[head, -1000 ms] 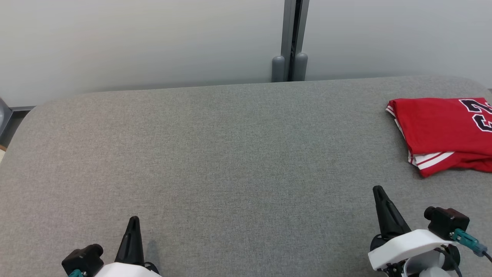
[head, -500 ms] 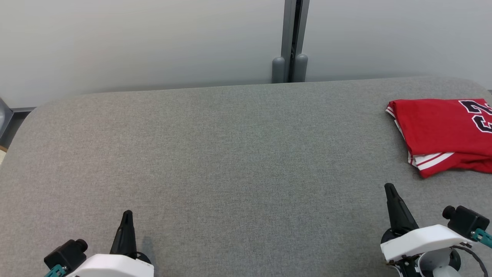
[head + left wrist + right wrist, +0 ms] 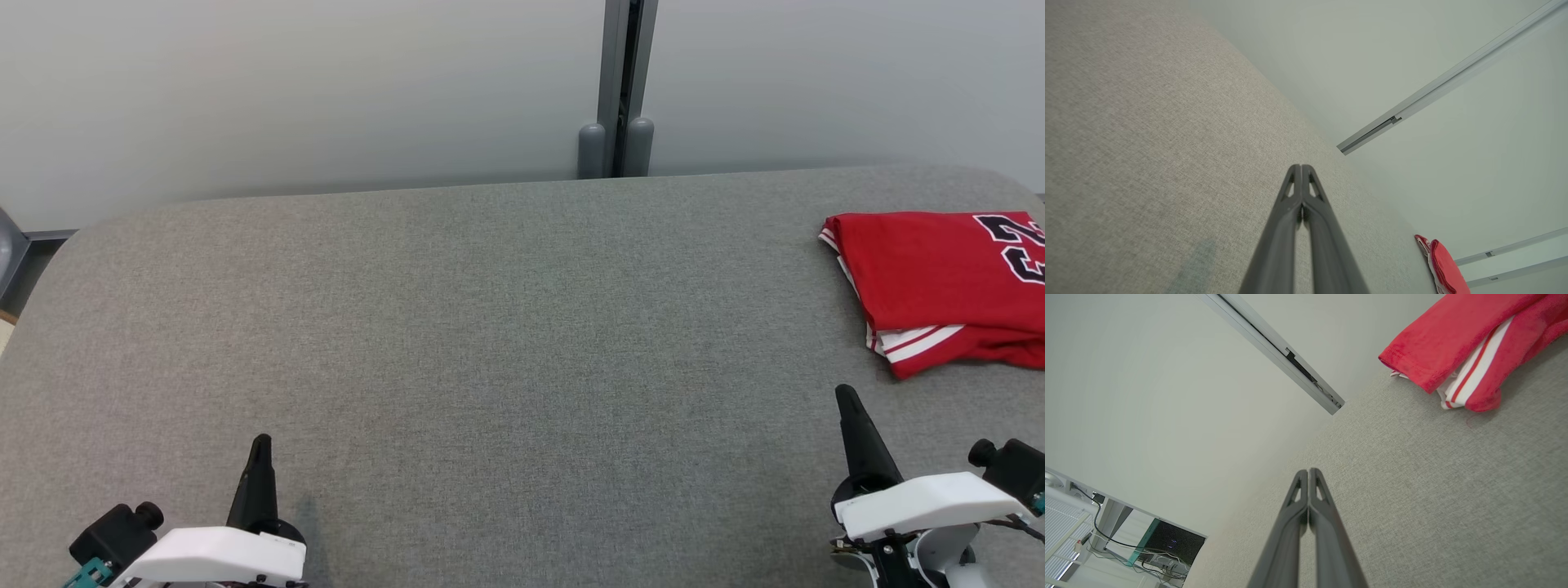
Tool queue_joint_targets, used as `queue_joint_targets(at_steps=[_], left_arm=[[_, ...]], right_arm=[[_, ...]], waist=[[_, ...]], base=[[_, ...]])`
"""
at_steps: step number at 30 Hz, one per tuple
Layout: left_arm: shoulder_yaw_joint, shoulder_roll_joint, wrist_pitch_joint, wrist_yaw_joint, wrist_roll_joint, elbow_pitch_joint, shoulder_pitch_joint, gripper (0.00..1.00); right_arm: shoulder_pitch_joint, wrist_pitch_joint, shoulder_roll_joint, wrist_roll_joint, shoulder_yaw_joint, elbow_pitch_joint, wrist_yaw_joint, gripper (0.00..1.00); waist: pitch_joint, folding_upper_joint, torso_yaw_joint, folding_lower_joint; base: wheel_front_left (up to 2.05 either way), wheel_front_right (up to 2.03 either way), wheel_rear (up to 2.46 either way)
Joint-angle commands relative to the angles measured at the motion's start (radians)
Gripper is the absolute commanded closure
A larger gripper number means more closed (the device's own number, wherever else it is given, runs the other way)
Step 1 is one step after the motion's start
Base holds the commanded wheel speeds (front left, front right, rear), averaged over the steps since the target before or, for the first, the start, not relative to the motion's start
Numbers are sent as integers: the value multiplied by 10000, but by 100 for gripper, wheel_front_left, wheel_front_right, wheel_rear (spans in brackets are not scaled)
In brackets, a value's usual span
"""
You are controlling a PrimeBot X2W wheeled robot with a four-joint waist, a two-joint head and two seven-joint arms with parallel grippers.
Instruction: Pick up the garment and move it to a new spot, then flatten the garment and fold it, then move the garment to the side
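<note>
Lying folded at the far right of the grey cloth-covered tabletop [image 3: 490,327], the red garment [image 3: 931,269] [image 3: 1443,263] [image 3: 1445,330] shows a black number edged in white and white-and-red striped trim along its near edge. Its right part runs past the edge of the head view. The left fingers [image 3: 261,445] [image 3: 1301,168], pressed together with nothing between them, point up from the near left, well apart from the garment. The right fingers [image 3: 849,404] [image 3: 1308,471], likewise closed tight and empty, stand at the near right, near the garment's striped corner but not touching it. Behind the tabletop stands a pale wall with a grey vertical rail [image 3: 624,82].
</note>
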Motion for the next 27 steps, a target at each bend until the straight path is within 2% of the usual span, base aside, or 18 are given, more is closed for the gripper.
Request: queue_joint_targets(at_steps=[1, 27], left_arm=[[78, 48, 32, -58, -173, -146, -289, 100], [572, 61, 817, -543, -2804, -173, -610, 100]], right_arm=[[-84, 63, -88, 206, -58, -185, 3, 100], [-1, 788, -122, 2964, -591, -450, 3, 100]], waist=[[-1, 0, 0, 0], [-79, 0, 14, 0]], base=[[0, 0, 0], [0, 0, 0]])
